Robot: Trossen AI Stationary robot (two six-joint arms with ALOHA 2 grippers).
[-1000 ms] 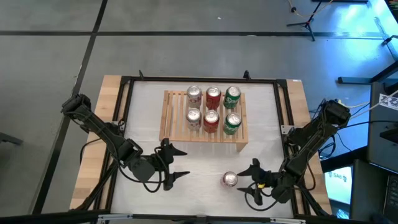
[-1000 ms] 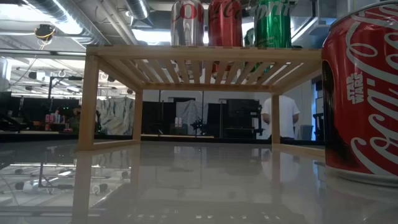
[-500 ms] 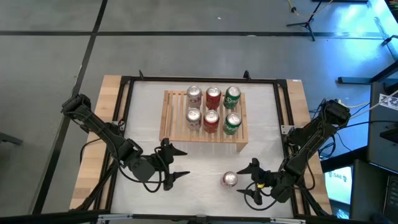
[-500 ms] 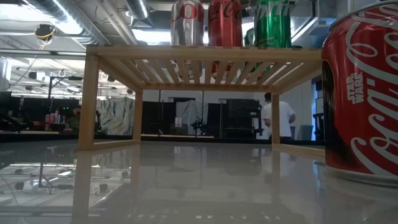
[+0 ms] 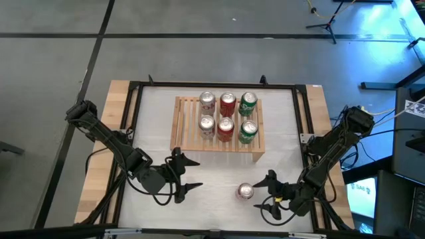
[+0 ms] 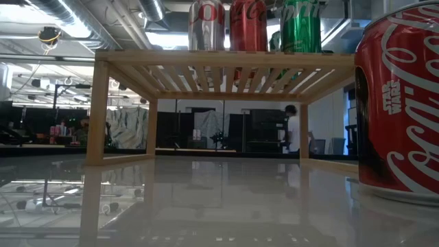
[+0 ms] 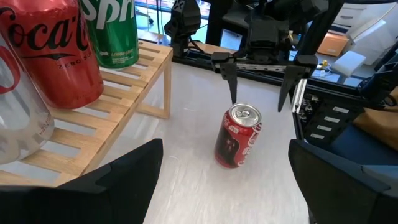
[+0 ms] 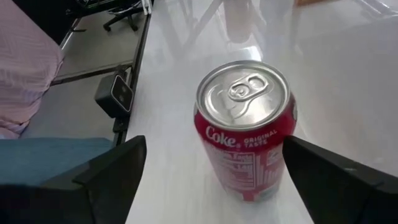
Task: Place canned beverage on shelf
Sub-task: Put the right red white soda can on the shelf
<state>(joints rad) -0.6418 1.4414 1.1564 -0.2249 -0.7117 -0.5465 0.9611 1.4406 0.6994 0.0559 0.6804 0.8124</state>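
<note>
A red Coke can (image 5: 245, 192) stands upright on its base on the white table, near the front edge, right of centre. It fills the right of the low view as the can (image 6: 405, 103). The wooden shelf (image 5: 187, 126) stands at mid-table with several cans on its slats: silver, red and green. My right gripper (image 5: 267, 194) is open just right of the can. Its fingers (image 8: 112, 177) point at the can (image 8: 245, 137), which stands ahead of their tips, untouched. My left gripper (image 5: 192, 174) waits open, left of the can.
The shelf's left part (image 5: 184, 113) shows bare slats beside the standing cans (image 5: 226, 116). A black frame (image 5: 302, 126) borders the table. In the low view, the shelf's legs (image 6: 96, 113) rise from the glossy tabletop, and a person walks in the room far behind.
My right gripper has opened, its fingers spreading apart just right of the red can. The can has stayed upright in the same spot. A person in the room behind has walked toward the left.
</note>
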